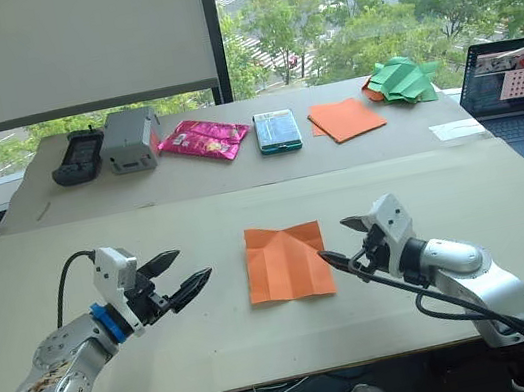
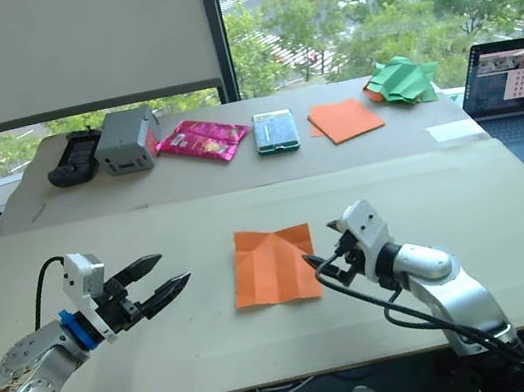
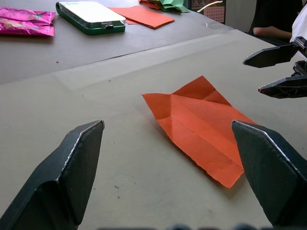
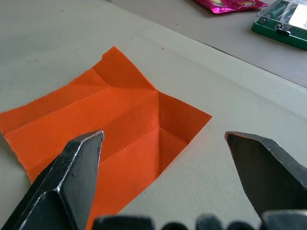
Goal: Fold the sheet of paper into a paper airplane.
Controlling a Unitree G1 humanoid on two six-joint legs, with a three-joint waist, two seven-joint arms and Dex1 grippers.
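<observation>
Creased sheet (image 1: pixel 287 262) is lying flat at tabletop (image 1: pixel 117 353) centre, corners unfolded, no airplane forming yet; left gripper (image 1: pixel 187 274) at 9 o'clock and right gripper (image 1: pixel 344 240) at 3 o'clock are waiting, fingers open and empty.

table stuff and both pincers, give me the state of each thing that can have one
sheet of paper: flat on the table, creased, ungripped
left pincer: open, beside the sheet, apart from it
right pincer: open, lower fingertip at the sheet's edge
laptop: open, screen lit
green paper shape: folded
stack of orange sheets: flat, unfolded
</observation>
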